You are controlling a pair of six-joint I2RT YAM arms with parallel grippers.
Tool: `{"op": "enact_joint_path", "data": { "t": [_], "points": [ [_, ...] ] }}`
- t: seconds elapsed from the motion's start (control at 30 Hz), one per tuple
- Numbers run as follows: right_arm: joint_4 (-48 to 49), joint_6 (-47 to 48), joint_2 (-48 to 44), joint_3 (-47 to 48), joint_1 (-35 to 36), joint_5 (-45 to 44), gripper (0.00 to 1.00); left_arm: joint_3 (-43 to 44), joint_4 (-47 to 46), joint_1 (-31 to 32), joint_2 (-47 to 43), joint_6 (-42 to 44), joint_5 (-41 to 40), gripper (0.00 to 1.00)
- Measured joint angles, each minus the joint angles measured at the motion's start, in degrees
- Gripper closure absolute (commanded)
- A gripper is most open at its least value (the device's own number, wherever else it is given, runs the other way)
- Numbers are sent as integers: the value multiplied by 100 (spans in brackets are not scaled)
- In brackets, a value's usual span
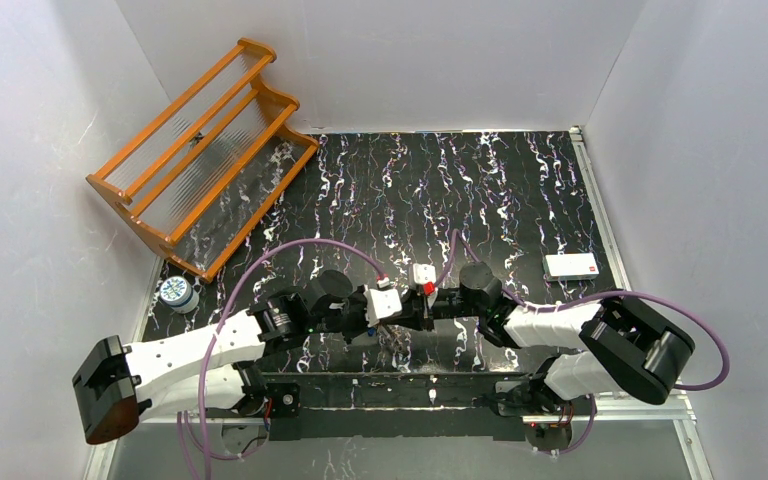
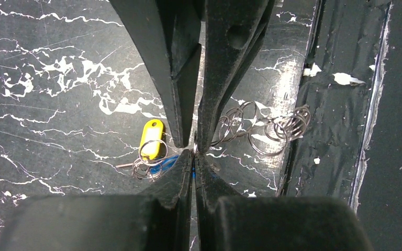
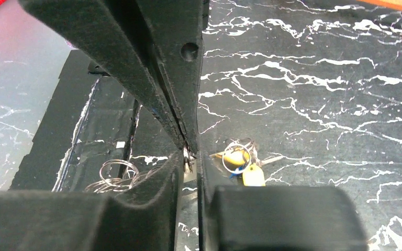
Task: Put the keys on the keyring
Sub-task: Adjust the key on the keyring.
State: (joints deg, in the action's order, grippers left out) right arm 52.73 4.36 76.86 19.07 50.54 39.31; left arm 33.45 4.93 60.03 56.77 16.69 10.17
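Observation:
My two grippers meet tip to tip low over the near middle of the black marbled table. The left gripper (image 1: 405, 316) (image 2: 194, 154) is shut, and a thin bit of shiny metal ring (image 2: 195, 145) shows at its tips. The right gripper (image 1: 422, 308) (image 3: 189, 155) comes in from the opposite side, its jaws a narrow slit closed on the same small metal piece (image 3: 187, 156). A bunch of keys with yellow tags (image 2: 152, 137) (image 3: 243, 168) and a blue bit lies on the table just beside the tips. A loose heap of wire keyrings (image 2: 272, 127) (image 3: 112, 175) lies on the other side.
An orange wooden rack (image 1: 200, 150) leans at the back left. A small round tin (image 1: 176, 293) stands at the left edge, and a white card with a red mark (image 1: 571, 265) lies at the right. A taped black strip (image 2: 340, 136) runs along the table's near edge beside the rings.

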Motion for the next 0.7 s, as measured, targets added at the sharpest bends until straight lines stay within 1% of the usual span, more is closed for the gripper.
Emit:
{"op": "enact_joint_path", "data": {
  "t": [0.07, 0.17, 0.27, 0.33, 0.47, 0.57, 0.7],
  "points": [
    [13, 7, 2, 2, 0, 39, 99, -20, -55, -2, -17, -20, 13, 100],
    [9, 39, 4, 4, 4, 133, 99, -48, -87, -4, -42, -42, 13, 99],
    [-24, 48, 17, 35, 4, 190, 99, -140, -166, -4, -144, -61, 13, 83],
    [-20, 52, 17, 35, 9, 201, 99, -223, -223, 0, -297, -87, 11, 75],
    [-26, 52, -2, 31, 9, 197, 99, -468, -533, 0, -815, -219, -149, 65],
    [-26, 57, -81, 15, 9, 197, 99, -815, -820, 0, -1370, -398, -385, 63],
    [-24, 74, -216, -22, 9, 205, 99, -1338, -1211, 0, -2048, -634, -542, 67]
  ]
}}
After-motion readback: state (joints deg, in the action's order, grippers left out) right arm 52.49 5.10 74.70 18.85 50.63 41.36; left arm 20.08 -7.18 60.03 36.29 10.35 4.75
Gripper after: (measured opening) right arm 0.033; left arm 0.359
